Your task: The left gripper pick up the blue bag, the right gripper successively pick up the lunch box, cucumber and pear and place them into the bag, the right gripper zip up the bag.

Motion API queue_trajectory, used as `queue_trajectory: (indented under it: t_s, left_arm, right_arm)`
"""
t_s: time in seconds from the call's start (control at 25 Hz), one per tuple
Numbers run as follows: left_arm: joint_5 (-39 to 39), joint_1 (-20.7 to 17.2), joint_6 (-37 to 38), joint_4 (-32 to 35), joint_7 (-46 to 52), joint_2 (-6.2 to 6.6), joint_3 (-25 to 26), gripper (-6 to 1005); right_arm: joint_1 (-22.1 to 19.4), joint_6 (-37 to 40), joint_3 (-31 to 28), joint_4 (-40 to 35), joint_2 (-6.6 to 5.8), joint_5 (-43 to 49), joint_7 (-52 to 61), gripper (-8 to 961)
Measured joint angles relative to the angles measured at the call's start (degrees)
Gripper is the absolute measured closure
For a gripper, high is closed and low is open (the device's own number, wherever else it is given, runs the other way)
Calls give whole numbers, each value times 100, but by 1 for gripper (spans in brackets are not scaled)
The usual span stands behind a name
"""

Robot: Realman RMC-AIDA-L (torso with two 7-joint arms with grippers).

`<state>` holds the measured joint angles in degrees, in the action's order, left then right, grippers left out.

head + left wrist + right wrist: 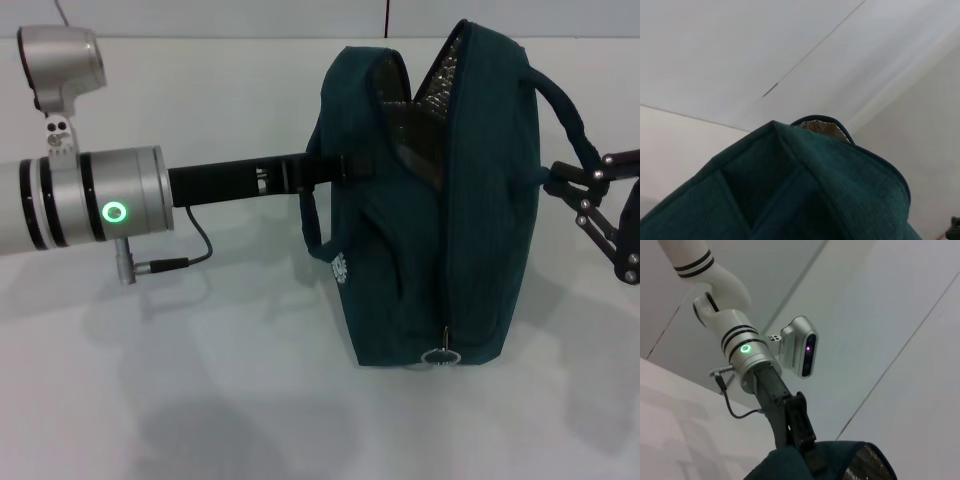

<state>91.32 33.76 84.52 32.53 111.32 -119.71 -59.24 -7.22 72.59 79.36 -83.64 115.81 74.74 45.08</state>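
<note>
The blue bag stands in the middle of the white table, seen again close up in the left wrist view. Silver foil lining shows at its far, gaping end. The zipper's ring pull hangs at the near, low end. My left gripper reaches in from the left and is shut on the bag's left side by its handle; the right wrist view shows this grip. My right gripper sits against the bag's right handle. The lunch box, cucumber and pear are out of view.
The left arm's silver wrist, with a green ring light and a dangling cable, stretches across the left half of the table. A back wall rises behind the table's far edge.
</note>
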Motion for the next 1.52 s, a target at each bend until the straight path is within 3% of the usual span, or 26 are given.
queue_trajectory:
  t_s: [0.52, 0.96, 1.4, 1.52]
  left_arm:
    - [-15, -413, 203, 24, -77, -7, 10, 928]
    - [-19, -536, 216, 24, -131, 0, 36, 927]
    - [-21, -581, 204, 10, -197, 1, 44, 926]
    - [-23, -581, 201, -3, -198, 1, 44, 926]
  right_arm:
    - [213, 49, -303, 502, -20, -370, 486, 899]
    - [507, 215, -473, 894, -46, -318, 1142, 888]
    - [461, 806, -753, 939, -35, -350, 1131, 485]
    - [472, 1338, -901, 1010, -40, -346, 1137, 456]
